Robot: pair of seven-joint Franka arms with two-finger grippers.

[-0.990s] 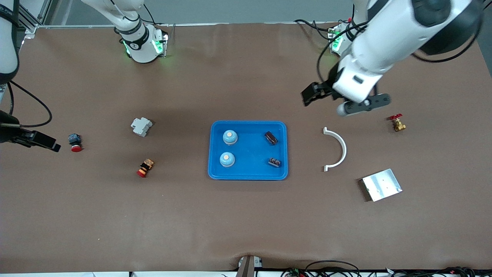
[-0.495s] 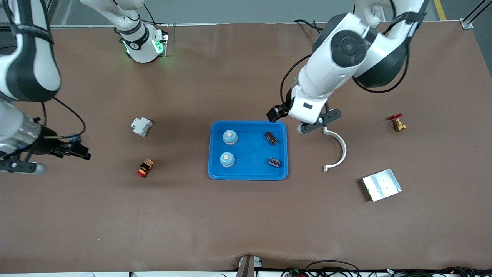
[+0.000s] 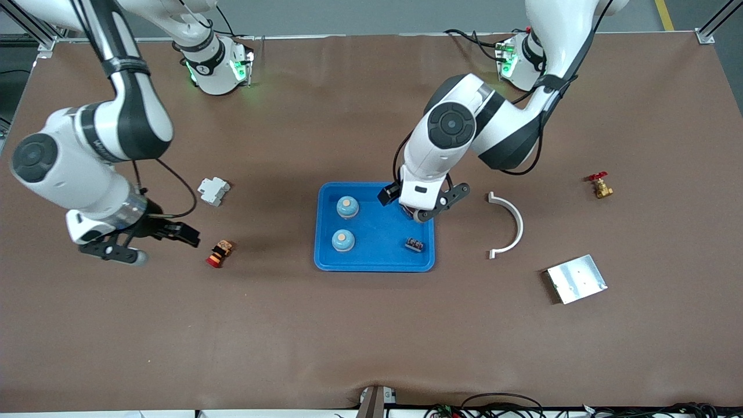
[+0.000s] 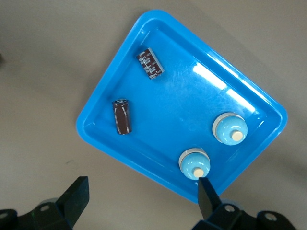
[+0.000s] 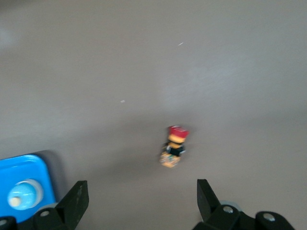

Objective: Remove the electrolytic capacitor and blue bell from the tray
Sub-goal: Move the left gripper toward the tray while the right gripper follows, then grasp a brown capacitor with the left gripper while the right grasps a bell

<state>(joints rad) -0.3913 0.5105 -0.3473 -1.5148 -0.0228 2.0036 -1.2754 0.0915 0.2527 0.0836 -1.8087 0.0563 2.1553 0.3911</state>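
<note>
A blue tray point(image 3: 374, 266) in the middle of the table holds two light-blue bells point(image 3: 347, 206) point(image 3: 343, 240), a dark ribbed part point(image 3: 413, 245) and a dark cylindrical capacitor point(image 4: 122, 116). In the front view my left hand hides the capacitor. The left gripper point(image 3: 397, 202) hangs open and empty over the tray's corner toward the left arm's base. The left wrist view shows the tray point(image 4: 177, 110), both bells point(image 4: 230, 128) point(image 4: 194, 163) and my open left gripper point(image 4: 141, 187). The right gripper point(image 3: 184, 234) point(image 5: 140, 188) is open and empty over bare table beside a red-capped orange button point(image 3: 219, 253) point(image 5: 173, 146).
A white breaker block point(image 3: 213, 190) lies toward the right arm's end. Toward the left arm's end are a white curved bracket point(image 3: 511, 223), a metal plate point(image 3: 577, 278) and a brass valve with a red handle point(image 3: 599, 186). The right wrist view catches a tray corner point(image 5: 24, 165).
Both arms have swung in toward the table's middle. The left gripper came over the tray. The right gripper came toward the orange button, its arm covering a small red button.
</note>
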